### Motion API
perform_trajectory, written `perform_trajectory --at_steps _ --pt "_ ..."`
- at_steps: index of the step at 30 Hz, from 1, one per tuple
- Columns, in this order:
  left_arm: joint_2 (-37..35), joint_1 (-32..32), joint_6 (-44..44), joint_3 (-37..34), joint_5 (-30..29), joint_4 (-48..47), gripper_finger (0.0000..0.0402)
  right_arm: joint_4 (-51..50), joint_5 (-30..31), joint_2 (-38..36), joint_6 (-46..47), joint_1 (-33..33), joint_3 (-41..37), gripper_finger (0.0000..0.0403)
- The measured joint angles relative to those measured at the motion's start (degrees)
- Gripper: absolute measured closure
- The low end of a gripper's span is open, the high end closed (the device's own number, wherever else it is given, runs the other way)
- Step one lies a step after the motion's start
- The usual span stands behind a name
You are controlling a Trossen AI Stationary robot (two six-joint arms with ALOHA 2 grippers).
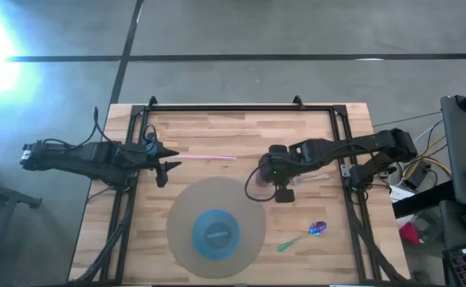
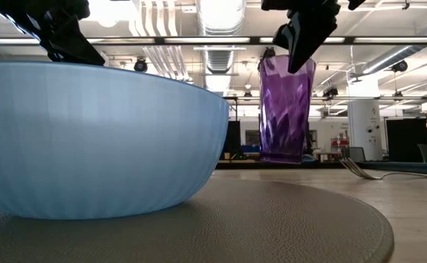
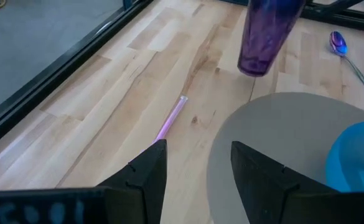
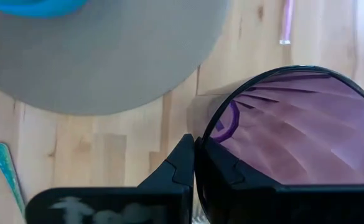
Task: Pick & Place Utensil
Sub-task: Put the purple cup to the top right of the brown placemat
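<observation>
High view shows a wooden surface (image 1: pixel 217 135) with two dark arms over it. The left gripper (image 3: pixel 194 165) hangs over the left side, and its jaws are spread wide with nothing between them. Just ahead of them lies a thin pink straw (image 3: pixel 171 118), flat on the wood.

The right gripper (image 4: pixel 194 162) is near the middle. Its jaws are pressed together on the rim of the purple cup (image 4: pixel 294 130), so it is pinching that cup. The cup is held upright in the air by the far right edge of the round grey mat (image 1: pixel 185 239). A blue bowl (image 1: pixel 216 233) sits on the mat.

A spoon (image 1: pixel 304 235) with a green handle lies on the wood to the right of the mat, well apart from both grippers. A fork (image 2: pixel 363 171) lies far right, near the cup.

I think the picking step has not begun for any utensil. Next, the open left jaws need to go down over the straw and squeeze it, or the right jaws must let go of the cup first.
</observation>
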Motion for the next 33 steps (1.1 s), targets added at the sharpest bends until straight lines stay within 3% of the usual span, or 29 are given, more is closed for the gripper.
perform_trajectory --at_steps 18,33 --pt "0.35 0.00 0.21 0.00 -0.70 0.07 0.0232 -1.85 0.47 6.51 -3.09 1.66 6.98 0.0392" --pt "0.37 0.02 0.35 0.00 -0.66 0.07 0.0232 -3.35 0.78 8.39 -4.56 1.85 5.02 0.0392"
